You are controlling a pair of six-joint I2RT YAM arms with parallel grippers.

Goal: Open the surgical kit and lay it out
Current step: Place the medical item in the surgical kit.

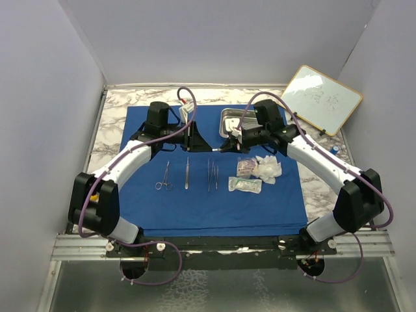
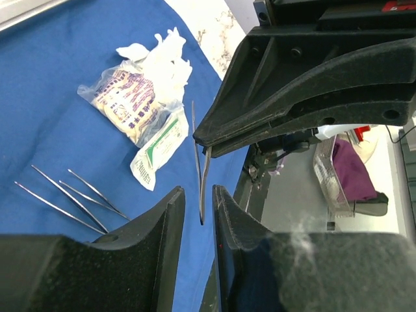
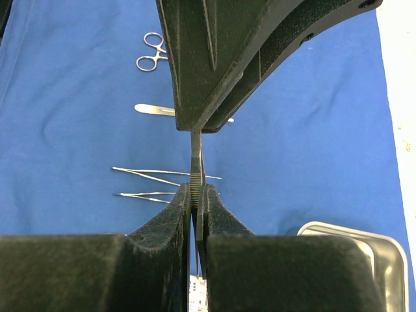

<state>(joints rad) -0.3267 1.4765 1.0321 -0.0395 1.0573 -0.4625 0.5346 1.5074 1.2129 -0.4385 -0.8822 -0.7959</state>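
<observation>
Above the far middle of the large royal-blue cloth wrap (image 1: 195, 208), which is lying opened flat on the marbled desk (image 1: 107, 140), the right tool (image 3: 195, 188) is pinching one end of a slim steel instrument (image 3: 196, 153) with its fingers fully closed. It is holding the piece clear of the cloth so that the free end is reaching the left tool (image 2: 198, 190). The left tool is standing slightly open, one finger on each side of that free end without pressing it. This reads as a hand-over being set up, so the piece can go down on the left arm's side of the cloth. Across the cloth's middle, ring-handled steel scissors (image 1: 164, 179), a flat steel handle (image 1: 186, 174) and thin steel tweezers (image 1: 212, 175) are lying in a spaced, parallel row, probably so each can be picked up singly. Crumpled white gauze (image 1: 268, 167) and clear packets (image 1: 246, 185) are sitting toward the cloth's right side. The shallow steel tray (image 1: 229, 117) is resting near its far edge.
</observation>
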